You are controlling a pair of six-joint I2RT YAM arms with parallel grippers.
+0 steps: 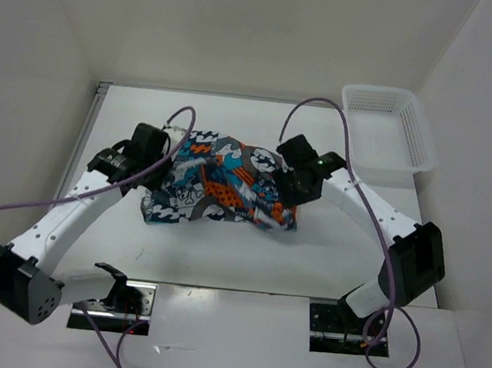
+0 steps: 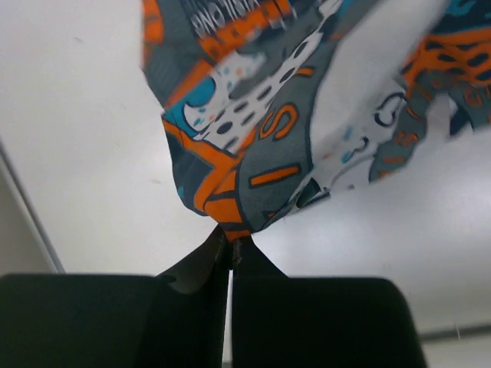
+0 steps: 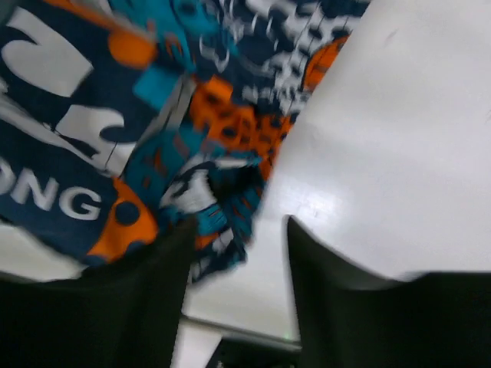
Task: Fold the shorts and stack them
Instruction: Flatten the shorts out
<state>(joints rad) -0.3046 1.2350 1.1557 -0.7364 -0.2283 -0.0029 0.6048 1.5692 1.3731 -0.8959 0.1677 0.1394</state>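
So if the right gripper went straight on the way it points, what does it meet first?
Probably the shorts: their edge lies just ahead of the open right gripper, with table beside it. The view is blurred, so depth is unsure.

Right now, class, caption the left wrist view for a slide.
Left hand shut on an edge of the shorts, table behind.

my right wrist view gives me the soft patchwork-print shorts (image 3: 176,146) in teal, orange and white only as a blurred smear, cut off at the top and left edges; my left wrist view crops them at the top too.
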